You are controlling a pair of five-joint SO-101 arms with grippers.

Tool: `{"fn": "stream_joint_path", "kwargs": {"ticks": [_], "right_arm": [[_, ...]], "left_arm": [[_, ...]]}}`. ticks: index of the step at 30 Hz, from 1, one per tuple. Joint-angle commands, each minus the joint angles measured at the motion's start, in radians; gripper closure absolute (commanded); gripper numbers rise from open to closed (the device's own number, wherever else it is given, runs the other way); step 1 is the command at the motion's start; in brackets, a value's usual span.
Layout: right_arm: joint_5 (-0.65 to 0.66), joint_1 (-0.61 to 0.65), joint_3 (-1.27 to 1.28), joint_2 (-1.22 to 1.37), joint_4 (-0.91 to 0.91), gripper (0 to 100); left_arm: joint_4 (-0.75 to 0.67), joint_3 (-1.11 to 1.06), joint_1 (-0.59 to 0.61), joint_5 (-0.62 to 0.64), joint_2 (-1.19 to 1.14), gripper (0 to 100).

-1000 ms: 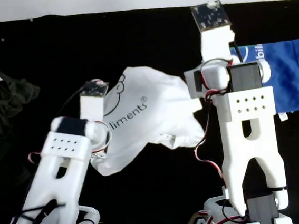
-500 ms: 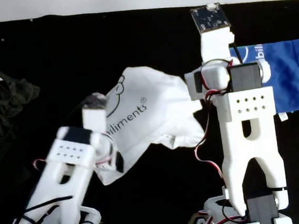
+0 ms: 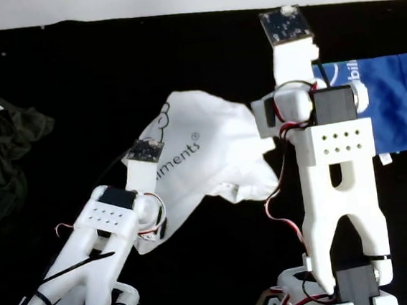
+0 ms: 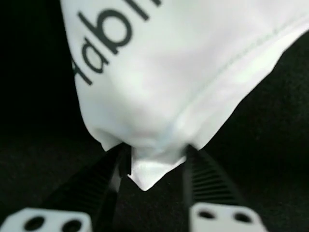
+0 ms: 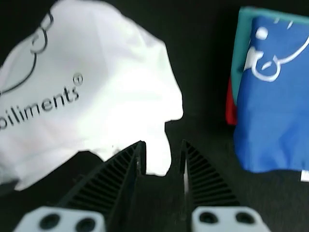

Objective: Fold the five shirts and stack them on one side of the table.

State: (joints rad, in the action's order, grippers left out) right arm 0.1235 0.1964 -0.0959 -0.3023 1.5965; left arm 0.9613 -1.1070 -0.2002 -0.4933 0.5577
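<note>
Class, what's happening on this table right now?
A crumpled white shirt with dark lettering is being handled mid-table. The left end effector is at its near corner; the right end effector hovers open by its edge. A folded blue shirt tops a stack at one side; a dark shirt lies bunched opposite.

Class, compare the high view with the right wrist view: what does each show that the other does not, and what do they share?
High view: a crumpled dark shirt at the table's left side. Right wrist view: a teal layer and a red layer peeking out at the edge of the blue shirt. Shared: the white shirt and the blue shirt on the black table.
</note>
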Motion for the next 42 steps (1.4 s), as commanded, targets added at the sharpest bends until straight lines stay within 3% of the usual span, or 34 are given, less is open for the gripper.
{"fn": "stream_joint_path", "kwargs": {"ticks": [1, 8, 18, 23, 28, 33, 39, 42], "right_arm": [[-0.003, -0.007, -0.065, -0.071, 0.044, 87.5], [-0.002, -0.012, -0.067, -0.134, 0.047, 87.5], [-0.002, -0.008, 0.282, -0.133, -0.137, 87.5], [0.008, 0.022, 0.458, -0.134, -0.222, 87.5], [0.133, 0.208, 0.581, -0.131, -0.226, 87.5], [0.155, 0.323, 0.719, -0.119, -0.406, 87.2], [0.152, 0.338, 0.877, -0.117, -0.579, 70.9], [0.152, 0.303, 0.926, -0.070, -0.657, 70.6]], "left_arm": [[-0.008, 0.048, -0.008, -0.035, -0.045, 99], [0.100, 0.248, -0.007, -0.032, -0.217, 99], [0.437, 0.969, 0.007, 0.011, -0.189, 99], [0.417, 1.176, 0.062, 0.057, -0.196, 99], [0.330, 1.317, 0.128, 0.123, -0.312, 99], [0.330, 1.503, 0.134, 0.132, -0.489, 99], [0.387, 1.722, 0.130, 0.132, -0.610, 99], [0.423, 1.813, 0.128, 0.132, -0.645, 99]]}}
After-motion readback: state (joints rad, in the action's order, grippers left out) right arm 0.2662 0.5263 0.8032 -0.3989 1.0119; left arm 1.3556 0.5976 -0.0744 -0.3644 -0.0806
